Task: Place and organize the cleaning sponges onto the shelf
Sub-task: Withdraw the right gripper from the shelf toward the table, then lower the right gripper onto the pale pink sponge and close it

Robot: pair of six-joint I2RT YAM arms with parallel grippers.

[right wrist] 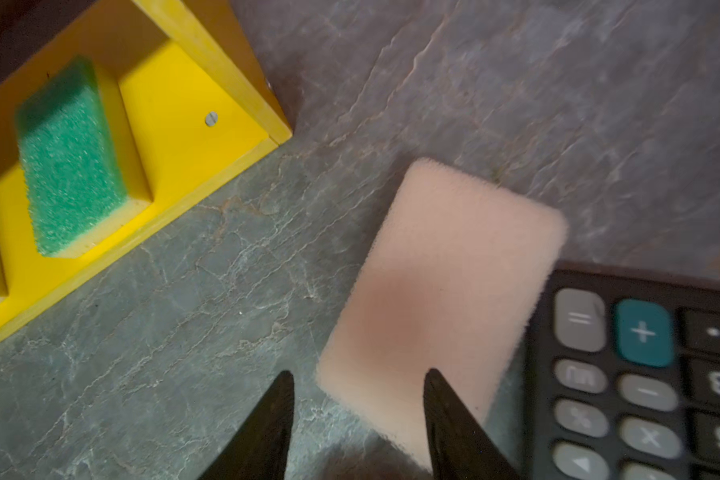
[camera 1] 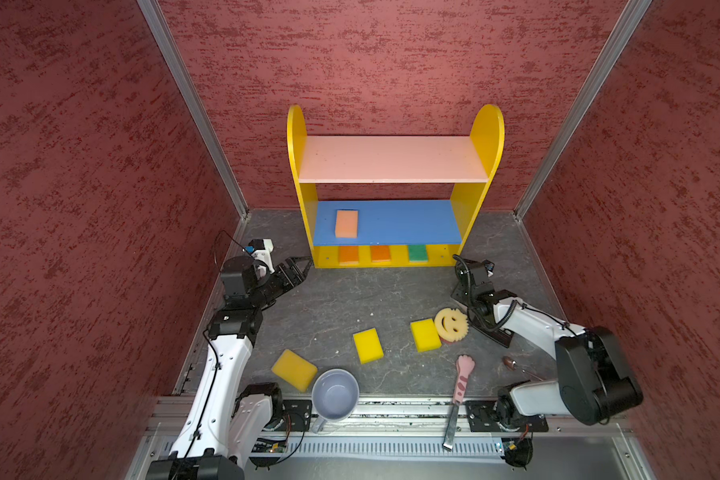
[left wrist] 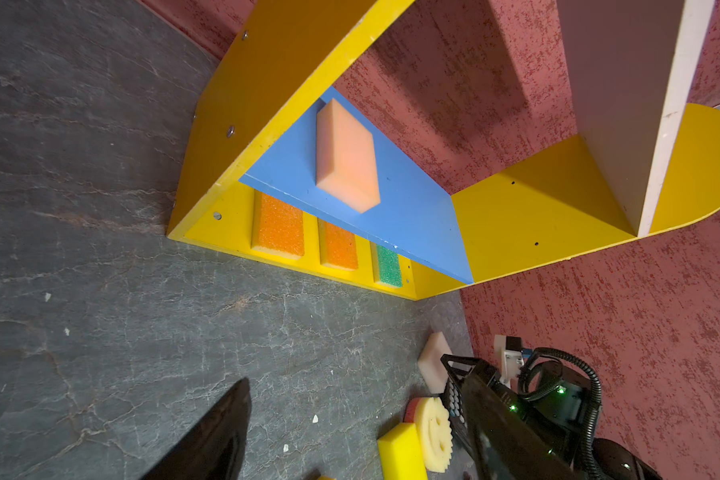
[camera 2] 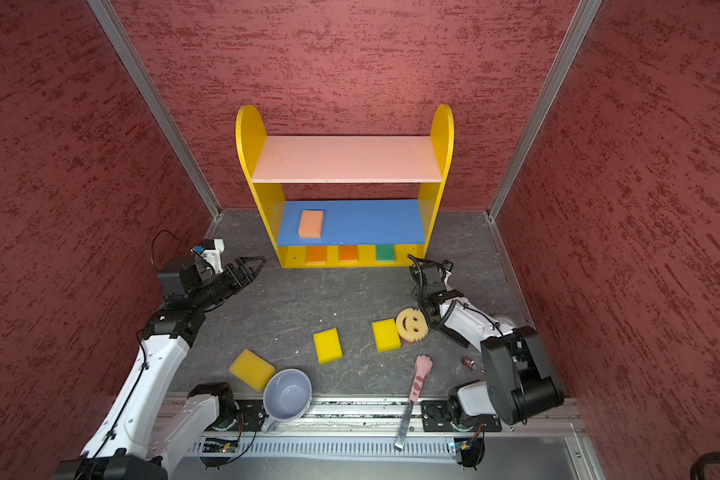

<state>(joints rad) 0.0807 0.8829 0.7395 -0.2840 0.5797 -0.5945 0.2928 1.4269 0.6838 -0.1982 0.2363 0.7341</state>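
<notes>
The shelf [camera 1: 296, 145] stands at the back wall. A peach sponge [camera 1: 346, 223] lies on its blue board. Two orange sponges [camera 1: 348, 254] [camera 1: 380, 253] and a green one [camera 1: 417, 252] sit on the bottom board. On the floor lie three yellow sponges [camera 1: 294, 369] [camera 1: 368, 345] [camera 1: 425, 335] and the round smiley sponge [camera 1: 451, 324]. A pale pink sponge [right wrist: 441, 291] lies by the shelf's right foot. My right gripper [right wrist: 358, 399] hangs open over its near end, one fingertip above it, the other above bare floor. My left gripper [camera 1: 298, 268] is open and empty, left of the shelf's foot.
A black calculator [right wrist: 641, 374] lies against the pale pink sponge, under my right arm. A grey-blue mug [camera 1: 334, 395] and a pink cat-paw tool [camera 1: 462, 378] sit at the front edge. A small brown object [camera 1: 509, 363] lies near the right base. Red walls enclose three sides.
</notes>
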